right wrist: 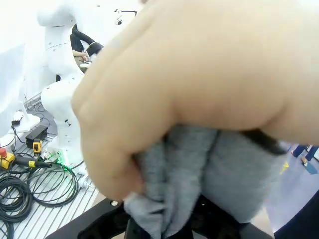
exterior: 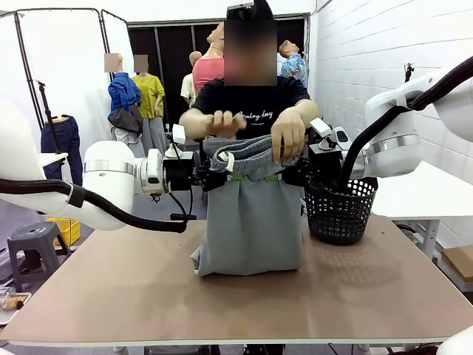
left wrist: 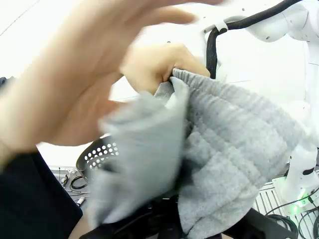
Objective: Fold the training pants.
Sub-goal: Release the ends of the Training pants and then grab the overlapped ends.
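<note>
The light grey training pants [exterior: 251, 222] hang by their gathered waistband above the table, and their lower end rests crumpled on the tabletop. My left gripper [exterior: 222, 176] is shut on the waistband's left side, my right gripper [exterior: 290, 176] on its right side. One of the person's hands [exterior: 290, 137] grips the waistband by my right gripper; the other hand [exterior: 222, 122] is raised just above the cloth. In the left wrist view the grey jersey [left wrist: 229, 149] covers my fingers and a blurred hand [left wrist: 75, 84] is close. In the right wrist view a hand [right wrist: 199, 74] clasps the cloth [right wrist: 199, 169].
A black mesh basket [exterior: 340, 211] stands on the brown table [exterior: 111, 288] just right of the pants, under my right arm. A white side table [exterior: 421, 192] lies beyond it. The person stands at the far edge, close behind the pants.
</note>
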Motion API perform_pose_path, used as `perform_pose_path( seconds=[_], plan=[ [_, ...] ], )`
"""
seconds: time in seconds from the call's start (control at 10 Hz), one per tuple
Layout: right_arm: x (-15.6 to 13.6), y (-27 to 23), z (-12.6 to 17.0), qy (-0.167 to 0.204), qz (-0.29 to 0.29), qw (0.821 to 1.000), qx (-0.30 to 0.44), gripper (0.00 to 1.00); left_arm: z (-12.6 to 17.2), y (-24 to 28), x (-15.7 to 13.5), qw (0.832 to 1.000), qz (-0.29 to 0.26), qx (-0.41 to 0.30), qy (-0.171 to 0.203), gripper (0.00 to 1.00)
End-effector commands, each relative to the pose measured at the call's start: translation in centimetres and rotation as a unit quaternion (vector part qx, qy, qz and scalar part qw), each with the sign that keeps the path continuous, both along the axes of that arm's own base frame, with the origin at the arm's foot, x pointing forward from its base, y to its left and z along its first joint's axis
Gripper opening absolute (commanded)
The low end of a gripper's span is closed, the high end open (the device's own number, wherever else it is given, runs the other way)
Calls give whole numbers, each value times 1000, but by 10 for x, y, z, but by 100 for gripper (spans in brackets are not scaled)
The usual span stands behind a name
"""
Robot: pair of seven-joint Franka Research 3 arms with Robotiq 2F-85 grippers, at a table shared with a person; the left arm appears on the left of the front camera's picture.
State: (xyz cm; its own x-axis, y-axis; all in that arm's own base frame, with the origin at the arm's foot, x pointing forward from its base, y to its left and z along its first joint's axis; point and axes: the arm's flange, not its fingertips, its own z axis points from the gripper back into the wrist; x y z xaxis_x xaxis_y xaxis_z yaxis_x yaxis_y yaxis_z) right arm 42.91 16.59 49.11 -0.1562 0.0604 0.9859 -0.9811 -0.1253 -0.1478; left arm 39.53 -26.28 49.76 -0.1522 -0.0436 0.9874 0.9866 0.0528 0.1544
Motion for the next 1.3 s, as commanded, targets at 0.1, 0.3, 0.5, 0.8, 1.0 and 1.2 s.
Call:
perform_pose_path(
  seconds=[0.1,0.3,0.5,0.8,1.0,1.2],
  plan=[
    [-1,-1,1,-4,5,1000,10,0,3,0,-1,1000,3,1,-5,0],
    [-1,-1,1,-4,5,1000,10,0,3,0,-1,1000,3,1,-5,0],
    [-1,-1,1,-4,5,1000,10,0,3,0,-1,1000,3,1,-5,0],
    [-1,-1,1,-4,5,1000,10,0,3,0,-1,1000,3,1,-5,0],
    [-1,-1,1,-4,5,1000,10,0,3,0,-1,1000,3,1,-5,0],
    [-1,-1,1,-4,5,1000,10,0,3,0,-1,1000,3,1,-5,0]
  ],
)
